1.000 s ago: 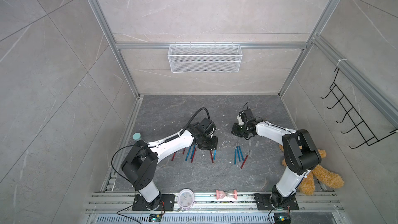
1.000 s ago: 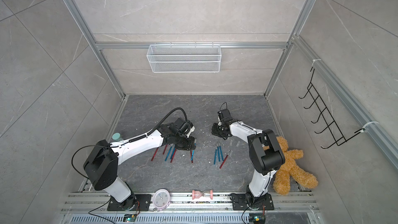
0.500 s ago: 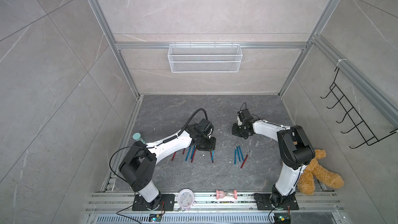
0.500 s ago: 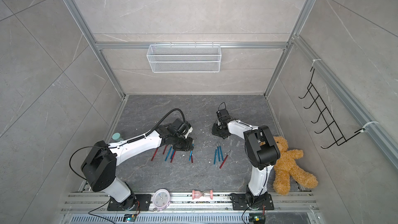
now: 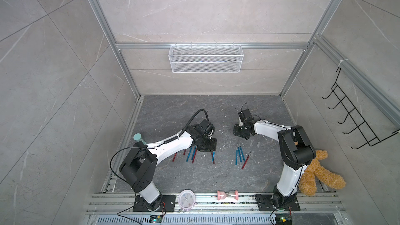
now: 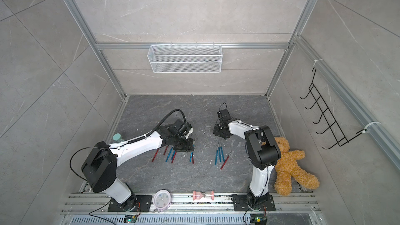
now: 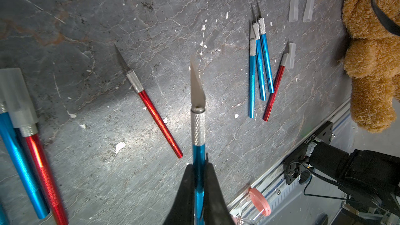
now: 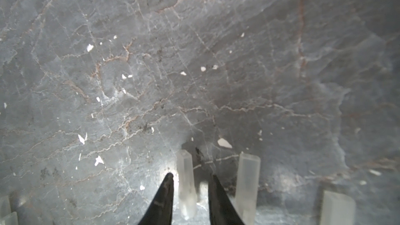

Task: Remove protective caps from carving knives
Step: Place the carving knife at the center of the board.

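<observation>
Viewed from the front rail, left to right. A teal-topped container (image 5: 137, 137) stands at the left edge of the slate floor (image 5: 173, 113), beside the left arm. The left gripper (image 5: 206, 145) sits low over a cluster of red and blue knives (image 5: 190, 154). In the left wrist view its fingers (image 7: 187, 189) are pinching the handle of a blue knife (image 7: 198, 126), whose blade is bare. In that view a capped red knife (image 7: 41, 163) of the cluster lies against a blue one, a cloudy cap (image 7: 16, 96) over its tip, and a bare red knife (image 7: 155, 113) lies alone nearby. On the front rail are a pink clock (image 5: 185, 199) and a pink hourglass (image 5: 227, 194). At mid-floor three blue knives (image 5: 239, 155) lie side by side, blades bare, with a further red knife (image 5: 245, 161) just beside them and a loose cap (image 7: 292, 55) just beside its blade. Two more loose caps (image 5: 251, 142) lie near the right gripper (image 5: 240, 130), which is low over the floor further back. In the right wrist view its fingers (image 8: 166, 193) stand spread, with a clear cap (image 8: 185, 182) lying on the floor between them; whether either finger touches it cannot be told. A neighbouring cap (image 8: 246, 182) lies just outside the jaws. A teddy bear (image 5: 320, 169) lies beside the right arm.
</observation>
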`<state>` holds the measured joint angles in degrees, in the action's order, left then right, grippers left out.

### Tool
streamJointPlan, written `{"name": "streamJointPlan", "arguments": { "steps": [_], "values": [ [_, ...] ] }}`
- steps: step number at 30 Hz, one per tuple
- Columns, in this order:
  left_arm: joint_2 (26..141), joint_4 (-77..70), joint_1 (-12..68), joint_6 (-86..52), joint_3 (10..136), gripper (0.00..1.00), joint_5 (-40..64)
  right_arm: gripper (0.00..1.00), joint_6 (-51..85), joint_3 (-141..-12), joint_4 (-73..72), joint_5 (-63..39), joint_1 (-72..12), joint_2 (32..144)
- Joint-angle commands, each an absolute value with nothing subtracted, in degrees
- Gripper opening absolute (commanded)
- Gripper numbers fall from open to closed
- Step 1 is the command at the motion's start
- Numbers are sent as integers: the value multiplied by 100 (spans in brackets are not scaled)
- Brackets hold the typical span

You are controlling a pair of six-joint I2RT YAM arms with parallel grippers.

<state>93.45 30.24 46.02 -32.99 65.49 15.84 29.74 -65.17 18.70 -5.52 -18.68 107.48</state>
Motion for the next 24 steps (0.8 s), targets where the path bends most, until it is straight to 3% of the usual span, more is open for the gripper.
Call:
{"name": "streamJointPlan", "arguments": {
  "steps": [1, 12, 24],
  "values": [
    [9396, 3218, 4668, -3301, 6814, 10, 1409, 31, 2890, -6639, 2074, -474, -1875, 10583],
    [10266, 3803, 5119, -3198, 7787, 16, 827, 32, 2850, -6436, 2308, -690, -1765, 9402],
    [11116, 4318, 5339, -3199, 8693, 21, 485, 33, 2720, -5377, 2736, -914, -1339, 7747]
  ]
}}
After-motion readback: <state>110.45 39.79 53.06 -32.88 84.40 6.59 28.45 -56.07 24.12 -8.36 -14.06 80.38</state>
